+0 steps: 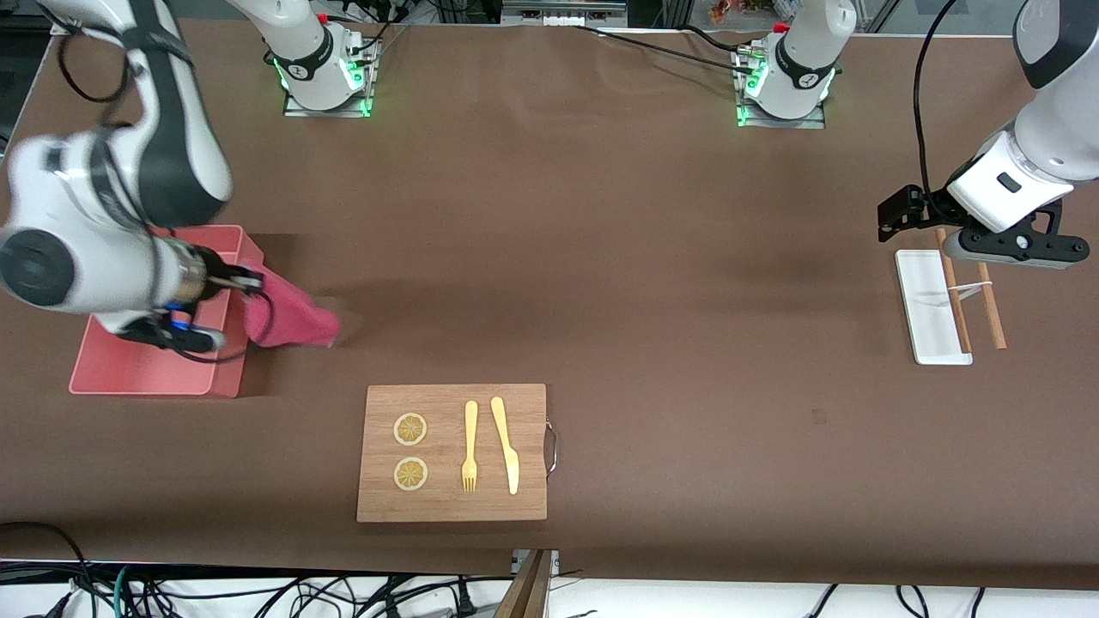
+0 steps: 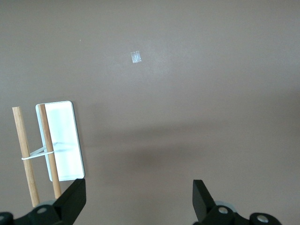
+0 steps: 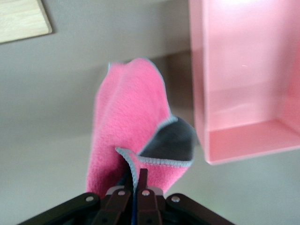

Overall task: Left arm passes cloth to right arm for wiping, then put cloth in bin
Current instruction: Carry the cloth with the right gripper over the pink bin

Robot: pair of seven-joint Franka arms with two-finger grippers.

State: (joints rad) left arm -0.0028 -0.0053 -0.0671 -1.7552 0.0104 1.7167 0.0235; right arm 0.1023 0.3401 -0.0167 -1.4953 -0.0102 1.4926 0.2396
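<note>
Cloth, magenta-red and floppy, is held pinched at one edge by the right gripper, whose slim fingers are seen pressed together on the fabric in the right wrist view, where the cloth hangs from them with a thin greyish hem folded over. In the front view the cloth is draped down just beside the bin, at the bin's side toward the middle of the table, and whether its lower end touches the brown table cannot be told. The pale pink bin is shown with nothing in it in the right wrist view. The right arm is stretched over the bin. The left arm is waiting at its own end of the table, with the left gripper held over a small white tray and two wooden sticks; its fingers are spread wide with nothing between them in the left wrist view. A wooden cutting board lies nearer to the front camera than the cloth, and two lemon slices, a yellow fork and a yellow knife are laid on it.
</note>
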